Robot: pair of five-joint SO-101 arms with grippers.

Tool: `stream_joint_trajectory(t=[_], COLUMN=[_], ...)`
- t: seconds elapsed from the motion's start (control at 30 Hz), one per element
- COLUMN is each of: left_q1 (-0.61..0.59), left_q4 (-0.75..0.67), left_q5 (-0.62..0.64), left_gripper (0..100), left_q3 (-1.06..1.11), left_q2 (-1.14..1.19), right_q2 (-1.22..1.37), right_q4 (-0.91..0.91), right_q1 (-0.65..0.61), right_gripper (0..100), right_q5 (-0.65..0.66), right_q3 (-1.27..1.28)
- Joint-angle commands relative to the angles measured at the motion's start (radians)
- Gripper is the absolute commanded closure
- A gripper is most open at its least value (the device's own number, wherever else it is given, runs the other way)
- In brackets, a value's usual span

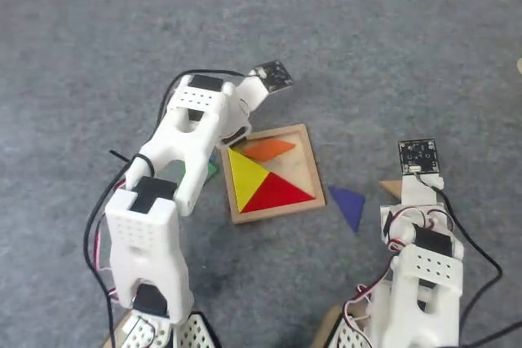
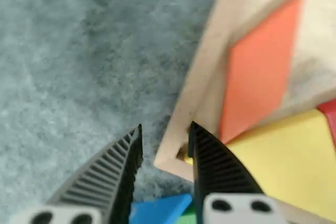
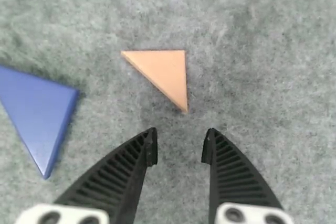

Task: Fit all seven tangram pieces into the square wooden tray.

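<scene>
Fingers of the left gripper (image 2: 166, 129) stood spread astride a corner of the square wooden tray (image 1: 298, 166), one outside its wall, one inside by the yellow triangle (image 2: 283, 166), probably to steady the tray, which lay near the table's middle with a red triangle (image 1: 276, 193) and orange parallelogram (image 1: 267, 149) also seated. The right gripper (image 3: 180, 132), fingers spread and empty, hung just short of the tan triangle (image 3: 163, 74), apparently lined up to pick it.
</scene>
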Motion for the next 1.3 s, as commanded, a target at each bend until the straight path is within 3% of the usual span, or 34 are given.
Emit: stream_joint_trajectory(t=[0.0, 0.2, 0.33, 0.5, 0.77, 1.0, 1.13, 1.27], left_q1=[-0.023, 0.092, 0.206, 0.258, 0.273, 0.212, 0.175, 0.144], left_q4=[-0.029, 0.015, 0.023, -0.035, -0.080, -0.041, -0.029, -0.026], left_q5=[-0.009, 0.028, 0.069, 0.072, 0.072, 0.025, 0.015, 0.002], left_gripper=[86, 86, 86, 86, 86, 86, 98, 99], left_q3=[0.002, 0.005, 0.005, 0.001, -0.001, 0.007, 0.007, 0.007], left_q2=[-0.077, -0.241, -0.224, -0.118, -0.026, -0.025, -0.023, -0.023], right_q2=[-0.024, -0.024, -0.024, -0.024, -0.024, -0.024, -0.024, -0.024], right_q4=[-0.013, -0.016, -0.015, -0.015, -0.015, -0.015, -0.015, -0.015], right_q1=[-0.005, -0.005, -0.005, -0.005, -0.005, -0.005, -0.005, -0.005], right_gripper=[84.4, 84.4, 84.4, 84.4, 84.4, 84.4, 84.4, 84.4], right_q5=[0.002, 0.002, 0.002, 0.002, 0.002, 0.002, 0.002, 0.002], right_q3=[-0.006, -0.006, -0.006, -0.006, -0.006, -0.006, -0.006, -0.006])
